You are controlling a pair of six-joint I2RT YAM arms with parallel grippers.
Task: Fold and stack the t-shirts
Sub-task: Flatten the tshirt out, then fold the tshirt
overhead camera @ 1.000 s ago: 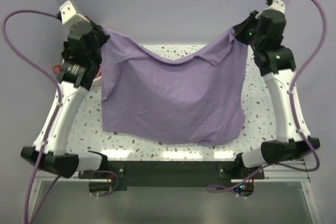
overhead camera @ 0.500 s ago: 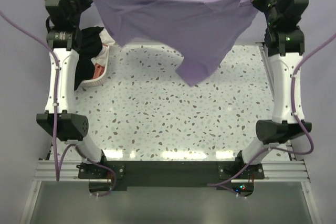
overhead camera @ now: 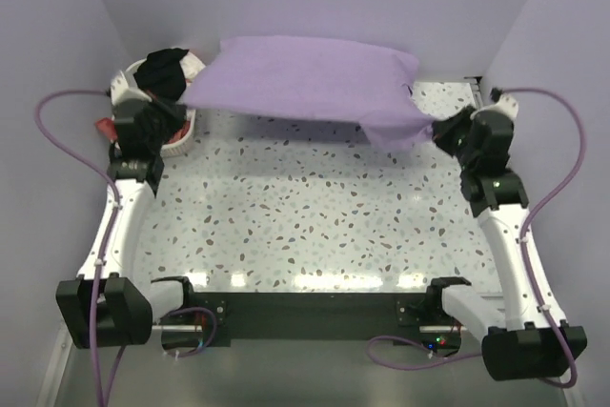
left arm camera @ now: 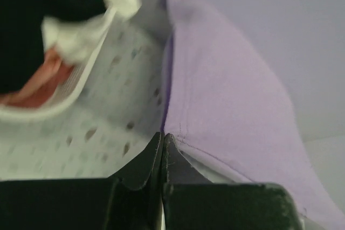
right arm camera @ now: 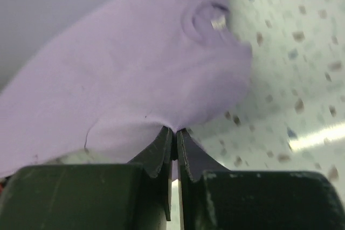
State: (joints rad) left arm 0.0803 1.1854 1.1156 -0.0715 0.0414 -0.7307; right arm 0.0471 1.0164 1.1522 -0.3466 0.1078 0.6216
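Hidden and blurred
The lavender t-shirt covers the table's far edge; the wrist view's basket shows blurred, cut off at left.

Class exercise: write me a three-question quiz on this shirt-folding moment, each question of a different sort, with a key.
1. True or false: the left hand and the right hand are each shut on an edge of the lavender t-shirt.
2. Where is the white laundry basket? A) at the far left corner of the table; B) at its far right corner; C) at the middle of its near edge.
3. Fill in: the t-shirt is spread between the two hands along the table's ____ side.
Key: 1 true; 2 A; 3 far.
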